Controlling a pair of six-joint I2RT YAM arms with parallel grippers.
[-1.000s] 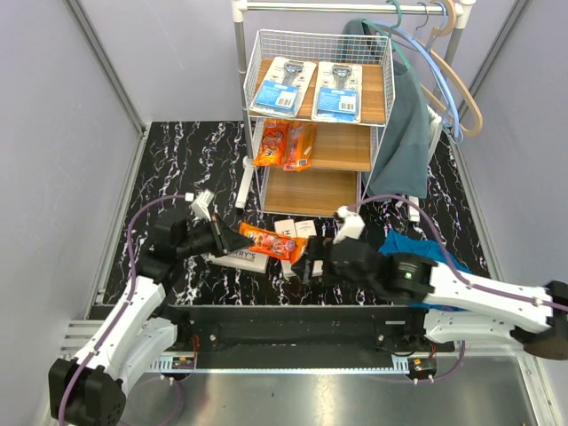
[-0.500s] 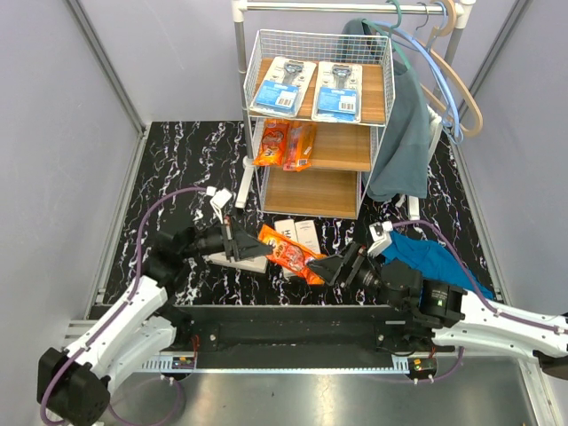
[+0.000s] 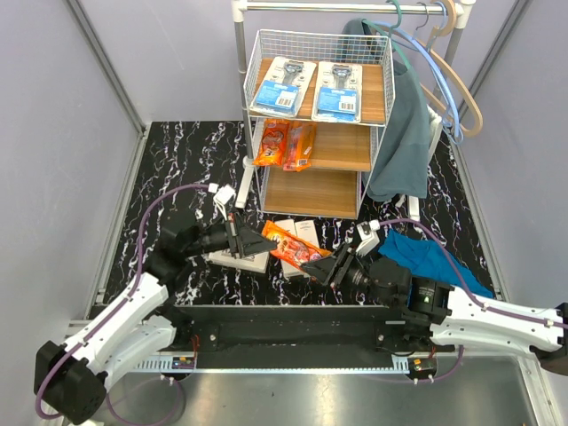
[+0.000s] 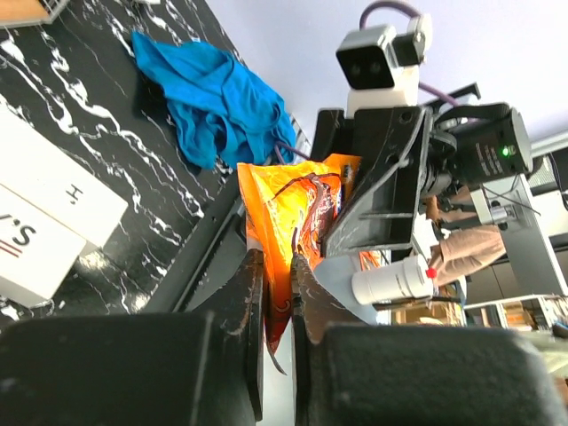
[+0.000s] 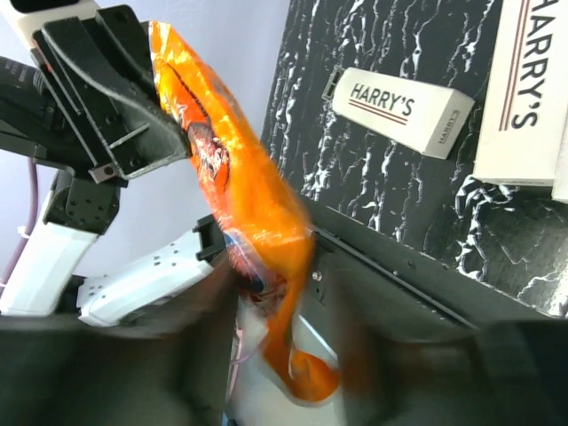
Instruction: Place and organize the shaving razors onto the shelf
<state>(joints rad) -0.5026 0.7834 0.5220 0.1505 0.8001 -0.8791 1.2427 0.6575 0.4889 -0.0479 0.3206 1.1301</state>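
My left gripper point(image 3: 247, 240) point(image 4: 277, 257) is shut on one end of an orange bag of razors point(image 3: 288, 249) point(image 4: 293, 204), holding it above the table's near edge. The bag's other end point(image 5: 231, 169) hangs between the blurred fingers of my right gripper point(image 3: 321, 266) point(image 5: 284, 293), which stand apart with a gap beside it. The shelf point(image 3: 311, 191) stands at the back. Two blister cards point(image 3: 282, 84) lie on its top board and orange bags point(image 3: 286, 144) on the middle one. White HARRY'S boxes point(image 3: 240, 259) point(image 5: 404, 111) lie on the table.
A blue cloth point(image 3: 426, 257) point(image 4: 213, 98) lies right of the boxes. A white clothes rail with hangers and a grey-green garment point(image 3: 404, 115) on its right side stands around the shelf. A long white foot of the rail lies at the shelf's left foot. Grey walls close both sides.
My left gripper carried the orange bag rightward and up. The right arm drew back, then came in to the bag's free end, and its fingers narrowed round it.
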